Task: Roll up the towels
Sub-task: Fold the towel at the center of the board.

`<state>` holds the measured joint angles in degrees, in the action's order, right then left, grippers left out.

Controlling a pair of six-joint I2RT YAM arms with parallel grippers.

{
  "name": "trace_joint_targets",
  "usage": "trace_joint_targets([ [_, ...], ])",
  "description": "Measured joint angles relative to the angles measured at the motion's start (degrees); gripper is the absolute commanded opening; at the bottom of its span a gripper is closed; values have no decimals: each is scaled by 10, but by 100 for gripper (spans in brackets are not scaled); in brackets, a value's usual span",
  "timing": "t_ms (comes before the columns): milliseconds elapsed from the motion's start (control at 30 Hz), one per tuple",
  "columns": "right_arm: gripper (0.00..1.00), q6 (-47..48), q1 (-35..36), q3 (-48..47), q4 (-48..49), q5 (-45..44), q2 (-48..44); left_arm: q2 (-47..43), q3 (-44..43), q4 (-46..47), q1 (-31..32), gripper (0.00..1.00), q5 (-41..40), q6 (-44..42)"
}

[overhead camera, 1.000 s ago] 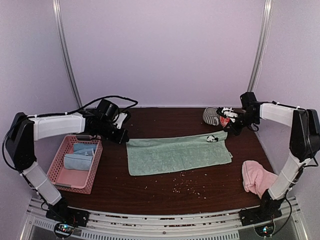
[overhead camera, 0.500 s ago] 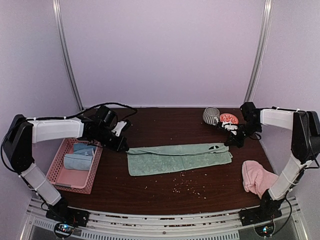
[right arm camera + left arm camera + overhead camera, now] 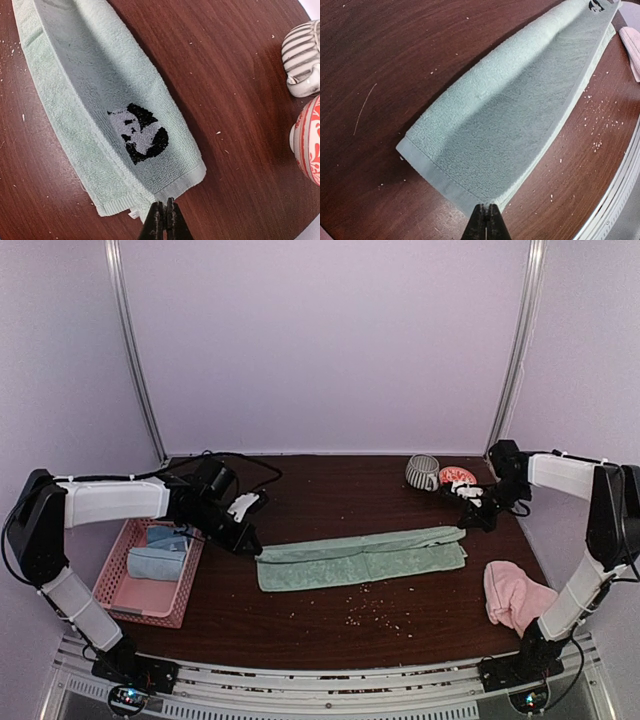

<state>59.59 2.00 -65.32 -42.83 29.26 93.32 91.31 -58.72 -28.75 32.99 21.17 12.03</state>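
The mint green towel (image 3: 360,558) lies across the middle of the table as a long narrow strip, its far half folded over towards the near edge. My left gripper (image 3: 252,542) is shut on its left end corner (image 3: 486,212), low over the table. My right gripper (image 3: 468,524) is shut on its right end corner (image 3: 164,209), beside the black-and-white panda patch (image 3: 140,132). The towel shows in the left wrist view (image 3: 510,115) and the right wrist view (image 3: 75,85). The pink towel (image 3: 515,595) lies crumpled at the right near edge, apart from both grippers.
A striped mug (image 3: 422,472) and a red-and-white bowl (image 3: 458,477) stand at the back right, close behind my right gripper; both show in the right wrist view (image 3: 302,60) (image 3: 311,140). A pink basket (image 3: 112,575) with pale blue cloths (image 3: 160,555) sits at the left. Crumbs dot the table near the towel.
Both grippers have moved towards the near edge, drawing the mint towel's far edge over itself. The towel went from spread flat to a narrow folded strip.
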Motion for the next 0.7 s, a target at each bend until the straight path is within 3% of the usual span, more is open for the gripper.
trace_joint_targets([
  [700,0,49,-8,15,-34,1,3,51,0,-23,15,0,0,-21],
])
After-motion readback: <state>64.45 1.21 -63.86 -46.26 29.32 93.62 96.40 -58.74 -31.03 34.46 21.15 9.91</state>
